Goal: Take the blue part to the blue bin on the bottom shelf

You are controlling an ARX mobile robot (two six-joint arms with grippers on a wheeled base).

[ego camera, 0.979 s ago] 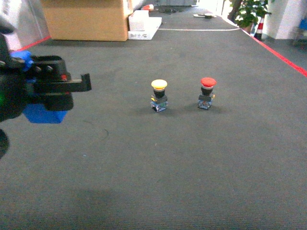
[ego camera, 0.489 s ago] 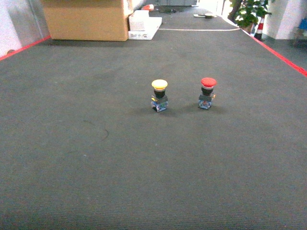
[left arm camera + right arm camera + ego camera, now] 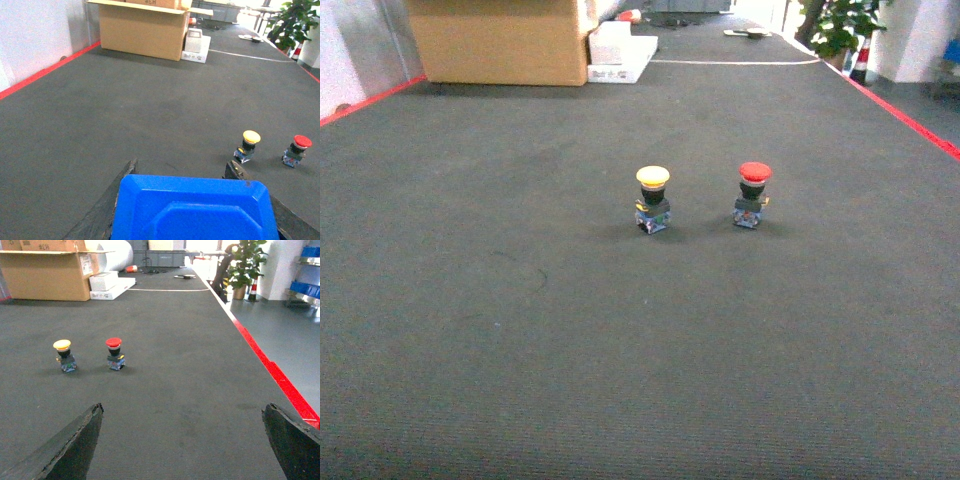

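The blue part (image 3: 194,207) sat between the 2 dark fingers (image 3: 105,210) of the left gripper (image 3: 192,212), pinched from both sides and filling the near edge of the left wrist view. The right gripper (image 3: 182,440) was empty, its fingers (image 3: 70,445) spread wide apart over the dark carpeted floor (image 3: 620,350). Neither gripper appeared in the head view. On the floor 2 push buttons stood upright, near each other but apart: a yellow-capped button (image 3: 652,199) on the left and a red-capped button (image 3: 753,194) on the right. Far back on the left stood a cardboard box (image 3: 500,40), with a white box (image 3: 620,50) just beside it. A shelf with blue bins was visible at the top right of the right wrist view.
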